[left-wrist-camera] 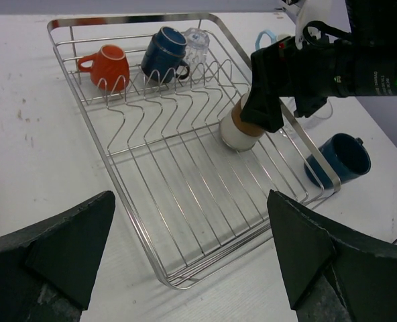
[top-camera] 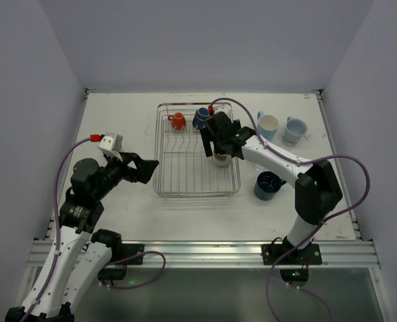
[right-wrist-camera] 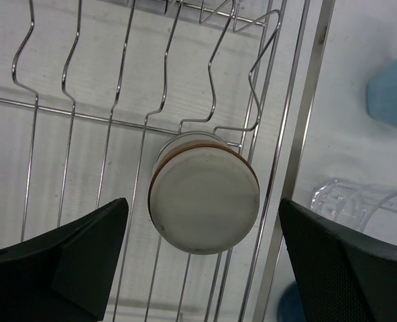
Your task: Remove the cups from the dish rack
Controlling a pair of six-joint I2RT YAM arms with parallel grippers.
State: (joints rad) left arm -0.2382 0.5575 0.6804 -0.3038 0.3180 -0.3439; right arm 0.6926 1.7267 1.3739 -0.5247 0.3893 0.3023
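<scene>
- Hovering straight above the tumbler (right-wrist-camera: 204,194) at frame centre, base up: right gripper (right-wrist-camera: 202,213), spread wide, empty.
- Idling left of rack (top-camera: 185,176): left gripper (top-camera: 151,170), spread, farther.

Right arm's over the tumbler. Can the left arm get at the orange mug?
Probably yes: the left gripper hangs open beside the dish rack's left rim, and only bare rack lies between it and the orange mug in the far left corner.

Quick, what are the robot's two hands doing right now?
Left gripper: open, empty.
Right gripper: open, fingers either side of the cream-and-brown tumbler, not gripping.
</scene>
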